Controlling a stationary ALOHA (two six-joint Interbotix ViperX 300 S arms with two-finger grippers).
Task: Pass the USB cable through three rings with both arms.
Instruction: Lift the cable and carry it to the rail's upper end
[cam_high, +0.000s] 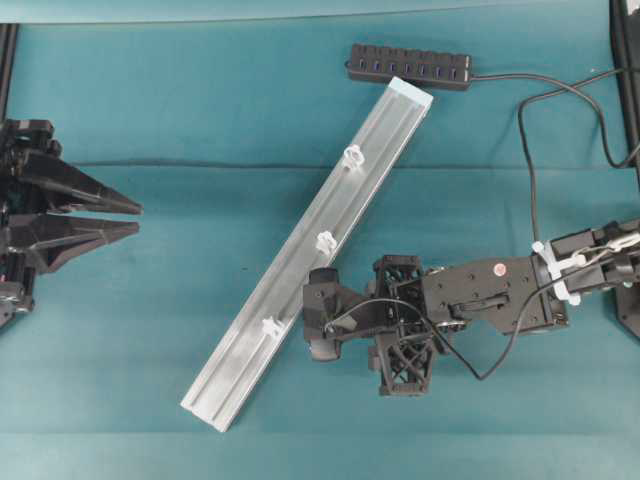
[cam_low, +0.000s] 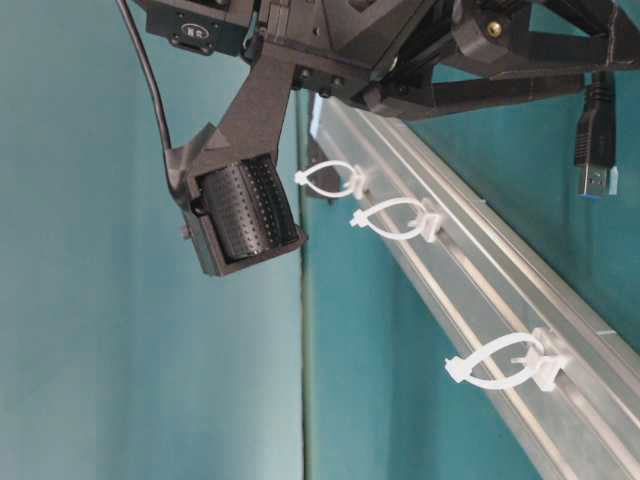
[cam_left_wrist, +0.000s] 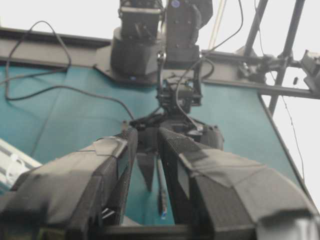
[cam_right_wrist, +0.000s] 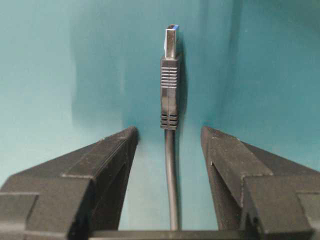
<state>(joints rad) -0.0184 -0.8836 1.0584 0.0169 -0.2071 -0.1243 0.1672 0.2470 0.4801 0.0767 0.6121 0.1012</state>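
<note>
A teal cloth-covered worktop (cam_high: 150, 330) is seen, with a fold line across it. At the far left the left tool (cam_high: 138, 219) is held above the cloth, its pointed fingers slightly apart with nothing between them. A silver rail (cam_high: 385, 130) is laid diagonally across the middle, and three whitish rings (cam_high: 326, 241) are spaced along it. Just right of the rail's lower half the right tool (cam_right_wrist: 167, 137) is lowered over the USB cable (cam_right_wrist: 169, 95); its fingers are parted either side of the dark cord without touching it. The plug is ribbed, with a silvery, blue-lined tip. A black hub bar (cam_high: 410, 66) is set by the rail's upper end.
</note>
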